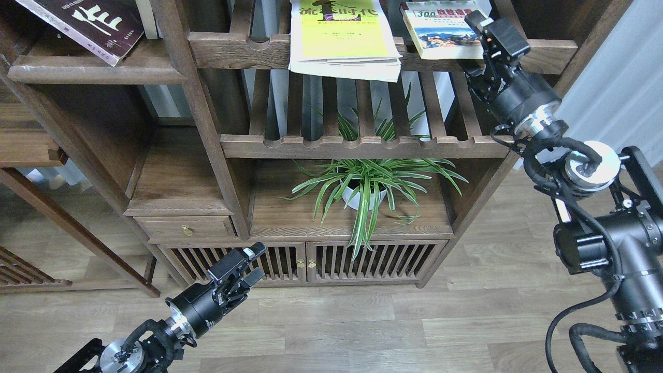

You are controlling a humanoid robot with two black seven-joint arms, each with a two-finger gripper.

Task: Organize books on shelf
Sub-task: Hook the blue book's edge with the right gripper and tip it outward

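Note:
The maroon book [88,23] lies at the top left on the solid dark-brown shelf [98,72]. The yellow-green book [342,36] lies on the top slatted rack [243,49], overhanging its front rail. The "300" book [440,31] lies on the same rack at the right. My right gripper [474,49] is open. Its upper finger is above the "300" book's front right corner and its lower finger is in front of the rail. My left gripper [255,261] is open and empty, low in front of the cabinet doors.
A potted spider plant [365,189] stands on a plank under the lower slatted rack [362,146]. A small drawer [186,228] and slatted cabinet doors [331,264] are at the bottom. Wood floor [388,321] lies in front. A pale curtain [616,77] hangs at the right.

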